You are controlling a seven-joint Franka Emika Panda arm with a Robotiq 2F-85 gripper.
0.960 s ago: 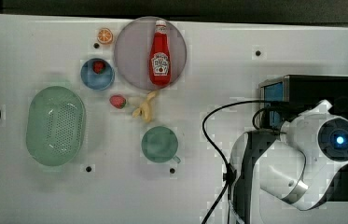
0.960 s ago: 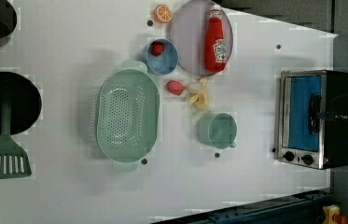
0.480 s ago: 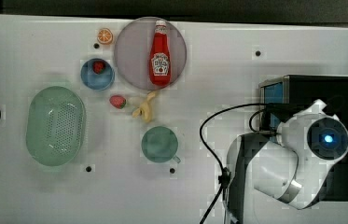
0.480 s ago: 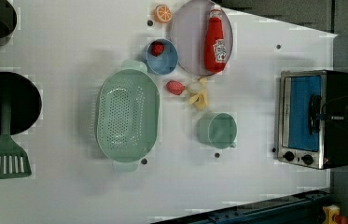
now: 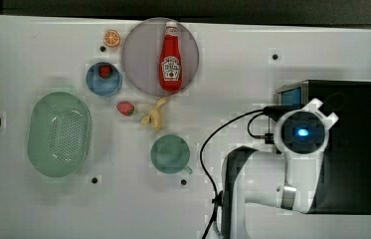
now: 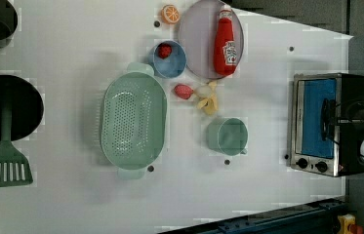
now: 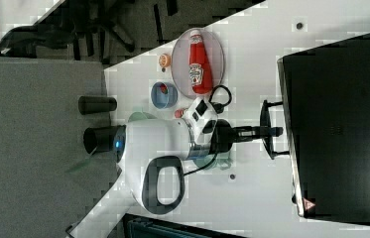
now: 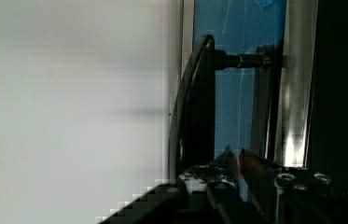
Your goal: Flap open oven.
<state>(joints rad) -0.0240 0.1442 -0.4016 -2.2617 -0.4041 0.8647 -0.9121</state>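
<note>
The claw (image 7: 271, 131) pinched the oven (image 6: 326, 124)'s stiff bar handle (image 8: 199, 107), the proper hold on a heavy, rigid door.

Dark curved bar handle (image 8: 199, 107) on short metal standoff before blue-tinted oven door (image 8: 239, 88), white tabletop (image 8: 69, 102) alongside

Lighting: bright, even overhead; soft shadows on white table (image 5: 272, 40); blocky compression artefacts; wrist view blurred, foreground unfocused.
</note>
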